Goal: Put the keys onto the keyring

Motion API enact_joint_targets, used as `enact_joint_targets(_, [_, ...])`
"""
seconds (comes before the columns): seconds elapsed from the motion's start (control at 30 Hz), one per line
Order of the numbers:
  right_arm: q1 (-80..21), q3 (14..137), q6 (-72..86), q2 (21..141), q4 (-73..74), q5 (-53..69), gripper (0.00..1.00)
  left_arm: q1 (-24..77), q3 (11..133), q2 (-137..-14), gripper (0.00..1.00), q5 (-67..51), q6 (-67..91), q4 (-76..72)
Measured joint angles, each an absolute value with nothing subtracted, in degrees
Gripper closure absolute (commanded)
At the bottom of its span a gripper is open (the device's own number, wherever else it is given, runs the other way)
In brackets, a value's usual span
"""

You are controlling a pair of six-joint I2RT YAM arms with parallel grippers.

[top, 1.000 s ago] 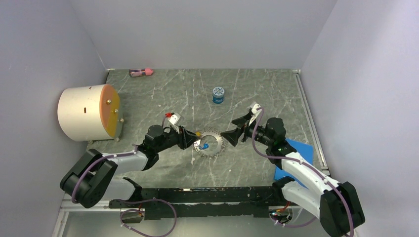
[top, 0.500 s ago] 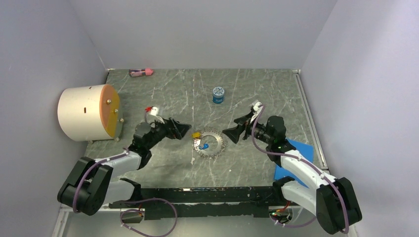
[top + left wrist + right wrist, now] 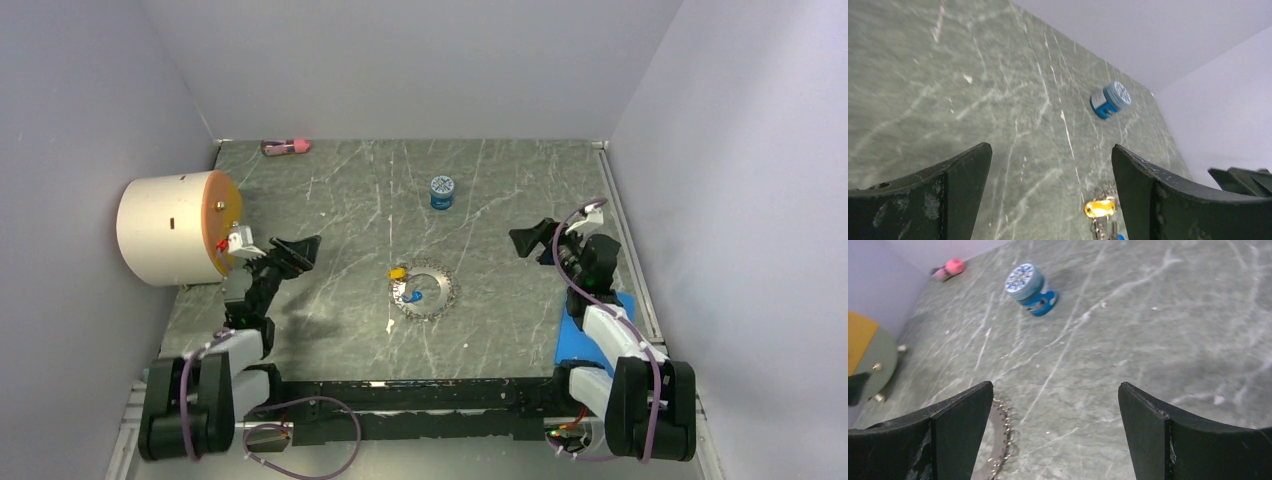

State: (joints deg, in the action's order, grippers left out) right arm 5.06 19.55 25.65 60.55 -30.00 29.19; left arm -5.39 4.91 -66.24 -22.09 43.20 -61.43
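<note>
**Hand state**
- My left hand is at the left of the table, just beside the white drum with an orange face. Its jaws are spread wide and hold nothing. In the left wrist view, the yellow-headed key and part of the keyring show between the two fingers, near the right one.
- My right hand is at the right of the table, on the far side of the blue mat. Its jaws are also fully spread and hold nothing.

**Task items**
- The keyring lies flat near the middle of the table, between the two hands and well apart from both.
- The yellow-headed key lies at the far-left edge of the loop, touching it.
- The blue-headed key lies within the loop on its left side.
- I cannot tell whether either key is threaded onto the ring.
- The right wrist view shows only a short arc of the keyring, beside the left finger.

**Other items**
- A round blue jar stands beyond the keyring.
- A pink object lies at the far left edge.
</note>
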Motion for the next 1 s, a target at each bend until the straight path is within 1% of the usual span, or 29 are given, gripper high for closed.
enact_joint_targets(0.17, [5.1, 18.9, 25.4, 59.6, -28.6, 19.8, 0.01, -5.6, 5.3, -50.0, 0.06, -12.6, 36.3, -48.0])
enact_joint_targets(0.27, [5.1, 17.5, 22.9, 56.7, -29.3, 11.9, 0.01, -5.5, 6.7, -40.9, 0.06, -5.6, 30.2, -39.0])
enact_joint_targets(0.33, [5.1, 15.6, 21.3, 54.8, -31.3, 7.0, 0.01, -5.6, 7.4, -38.0, 0.06, -1.6, 26.6, -35.8])
enact_joint_targets(0.4, [5.1, 12.8, 19.3, 53.8, -34.9, 3.0, 0.01, -5.6, 8.2, -37.8, 0.06, 1.7, 23.0, -34.0])
enact_joint_targets(0.47, [5.1, 9.6, 16.8, 54.3, -39.3, 0.4, 0.01, -5.6, 8.5, -40.9, 0.06, 3.4, 21.1, -33.8])
enact_joint_targets(0.53, [5.1, 7.2, 15.3, 56.7, -43.2, -2.1, 0.01, -5.6, 8.5, -47.3, 0.06, 4.3, 19.1, -35.4])
enact_joint_targets(0.77, [5.0, 6.2, 12.1, 68.6, -52.9, -10.5, 0.01, -5.5, 8.8, -73.3, 0.06, 3.6, 12.7, -46.8])
enact_joint_targets(0.9, [4.9, 6.2, 11.3, 75.7, -62.0, -13.7, 0.01, -5.5, 11.4, -79.6, 0.06, 2.5, 8.8, -49.8])
enact_joint_targets(1.0, [4.6, 6.2, 9.9, 80.4, -65.2, -13.7, 0.01, -5.5, 13.4, -86.6, 0.05, 1.5, 6.6, -58.2])
